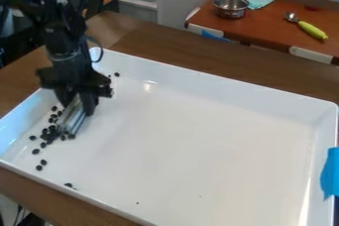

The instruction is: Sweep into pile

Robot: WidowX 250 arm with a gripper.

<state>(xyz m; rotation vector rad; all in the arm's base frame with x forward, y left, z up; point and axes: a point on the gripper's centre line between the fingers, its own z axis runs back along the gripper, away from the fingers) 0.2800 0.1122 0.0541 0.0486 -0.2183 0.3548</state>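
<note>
In the camera view, think of a clock on the white tray (198, 126), with its middle at the tray's middle. The black gripper (77, 98) hangs inside the tray toward ten o'clock. Its jaws are closed around a pale, stripy tool (73, 119). The tool leans, with its low end right beside the little dark beans (48, 135). It is likely held this way so that the low end can push them. The beans are bunched near nine o'clock. Some lie loose around eight and nine o'clock, and a few more sit near eleven. The pile looks well begun, but the loose ones likely need a gentle push in. A hard push could make them roll away. The tray's raised sides probably help keep them in. Blue tape (329, 173) sticks to its side between three and four o'clock, maybe to hold the tray in place.

There is one gripper, one tool and one tray. There seem to be about twenty beans, but the bunch is too tight to count for sure. Farther off, between twelve and two o'clock, are one metal bowl (230, 11) and one scoop (311, 29) with a yellow-green handle.
</note>
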